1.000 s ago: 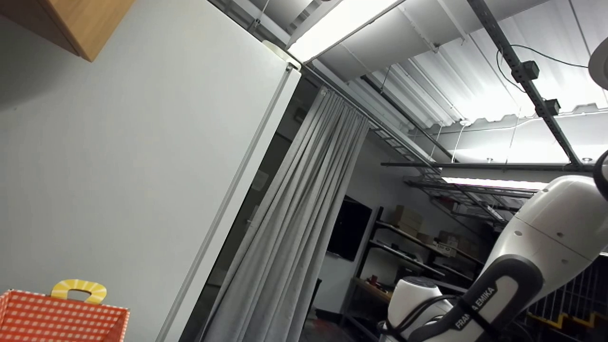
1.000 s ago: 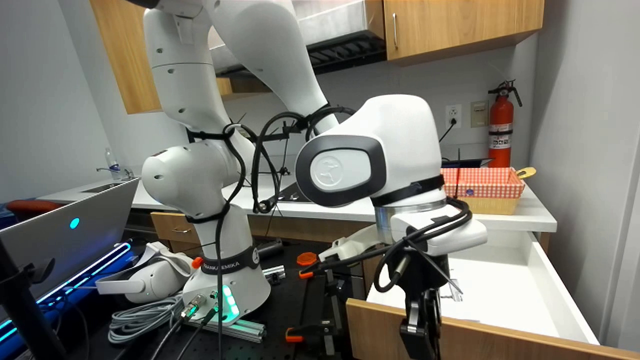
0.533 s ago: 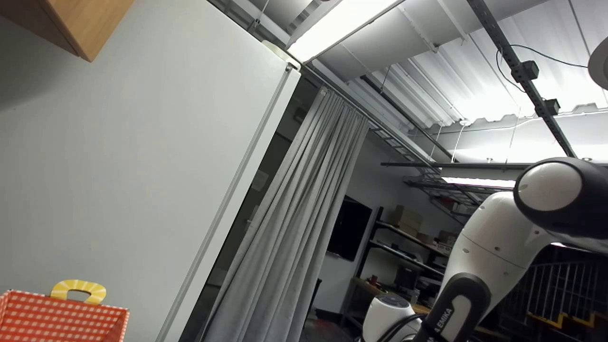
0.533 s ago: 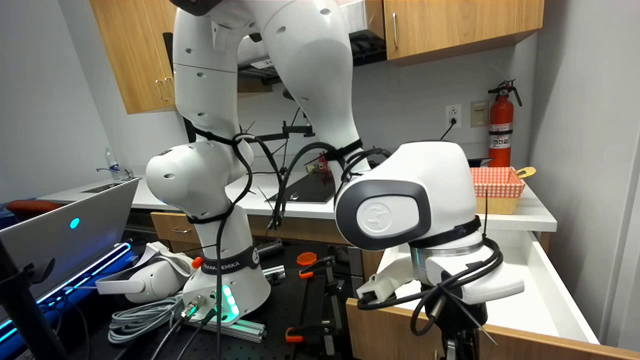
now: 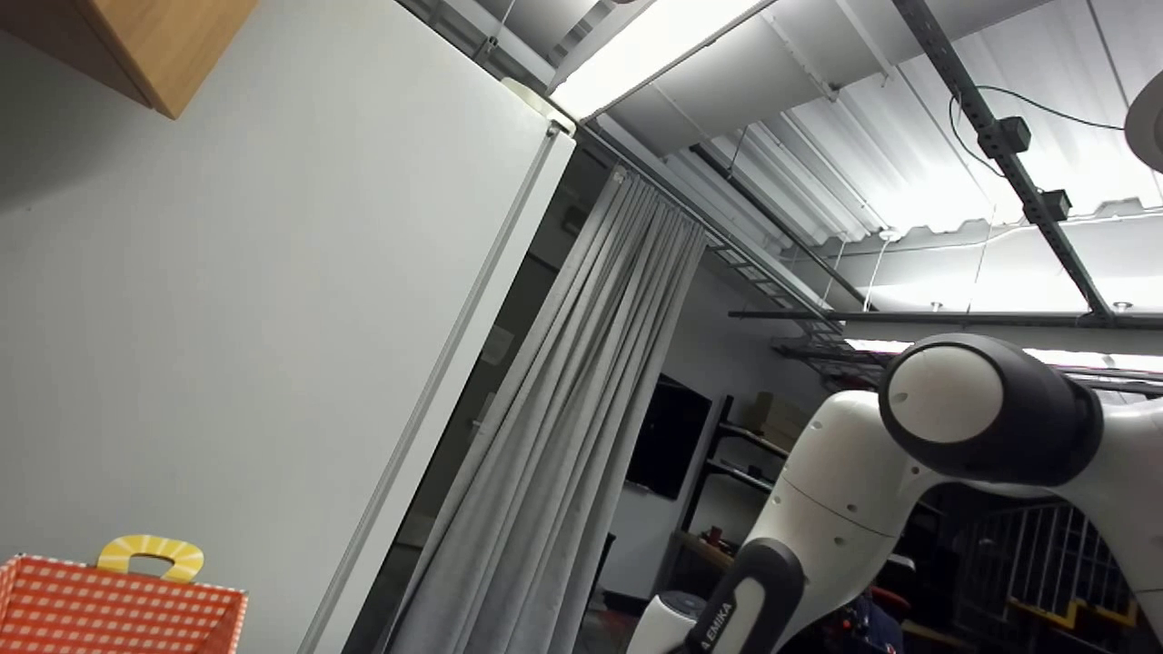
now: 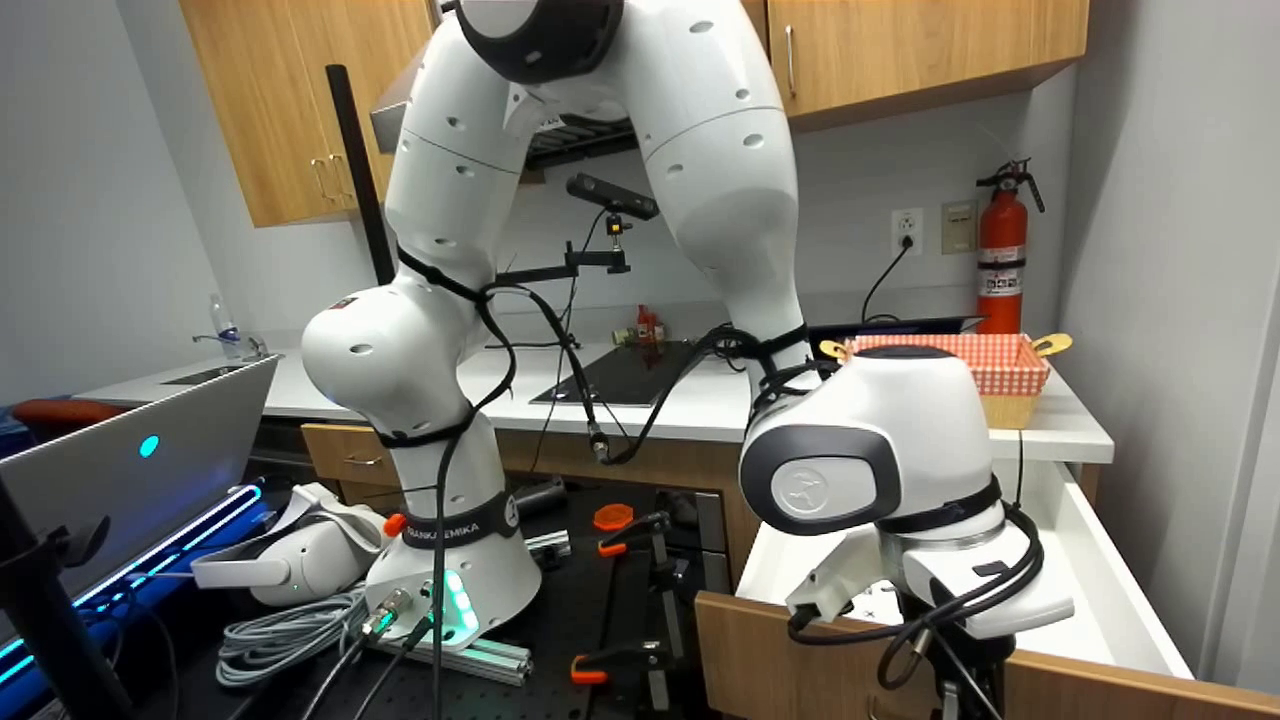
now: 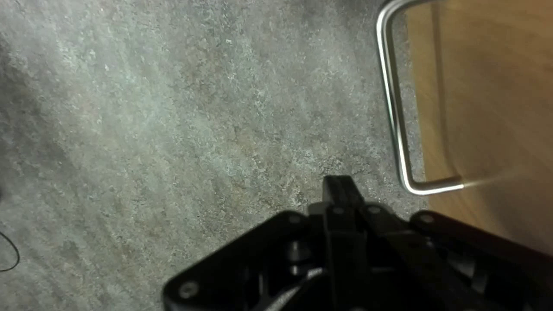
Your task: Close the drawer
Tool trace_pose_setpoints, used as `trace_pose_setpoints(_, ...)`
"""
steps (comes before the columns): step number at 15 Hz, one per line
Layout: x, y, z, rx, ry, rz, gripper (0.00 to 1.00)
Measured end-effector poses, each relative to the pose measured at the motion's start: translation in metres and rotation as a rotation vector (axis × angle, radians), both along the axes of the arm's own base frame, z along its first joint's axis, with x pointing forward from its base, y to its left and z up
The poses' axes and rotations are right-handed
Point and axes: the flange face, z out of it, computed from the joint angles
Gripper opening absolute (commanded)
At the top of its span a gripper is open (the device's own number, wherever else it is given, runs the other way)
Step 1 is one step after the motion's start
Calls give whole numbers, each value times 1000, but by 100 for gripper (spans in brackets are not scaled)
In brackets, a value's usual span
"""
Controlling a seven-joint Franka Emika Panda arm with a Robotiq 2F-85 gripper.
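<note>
Mottled grey flooring [image 7: 194, 129], kinda grainy like worn stone, fills most of the wrist view, under and left of the black linked-finger pincer [image 7: 343, 185]. Pincer's tips look together. Just right of them is a shiny round-bar handle bent into a squared U [image 7: 391, 99], with a visible gap between. It's on the smooth wood-grain front [image 7: 497, 108] of the white-walled drawer [image 6: 1105, 580], which is pulled well out and sits right behind the pincer in an exterior view. Can't tell if pincer and wood are touching.

Compared with a second ago, the glossy white arm [image 6: 720, 180] has brought the pincer lower and further along the drawer front, so most of it is cut off by the bottom of that view. Drawer's top edge also sits slightly higher in the picture now. From an exterior view, the arm's rounded black joint [image 5: 1027, 409] has come further into frame.

Wrist view gets most of the handle, while the pleated grey cloth curtain [image 5: 563, 427] turns up only in an exterior view. Both exterior views catch the red-and-white gingham-lined basket [image 6: 1000, 368]; it's up on the flat white counter [image 6: 1070, 420], behind and above the pincer.
</note>
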Motion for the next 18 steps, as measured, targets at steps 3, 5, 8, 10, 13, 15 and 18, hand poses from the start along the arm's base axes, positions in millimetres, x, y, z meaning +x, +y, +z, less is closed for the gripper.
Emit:
trace_pose_setpoints(3,18,11,-2,19,-24,11,0)
trace_pose_setpoints(5,28,17,-3,30,-37,18,0)
trace_pose_setpoints(8,42,31,-7,54,-55,23,0)
trace_pose_setpoints(10,54,44,-11,79,-71,25,0)
trace_pose_setpoints(13,76,73,-20,123,-94,37,0)
trace_pose_setpoints(15,91,95,-29,153,-106,58,0)
trace_pose_setpoints(18,112,131,-43,199,-122,98,0)
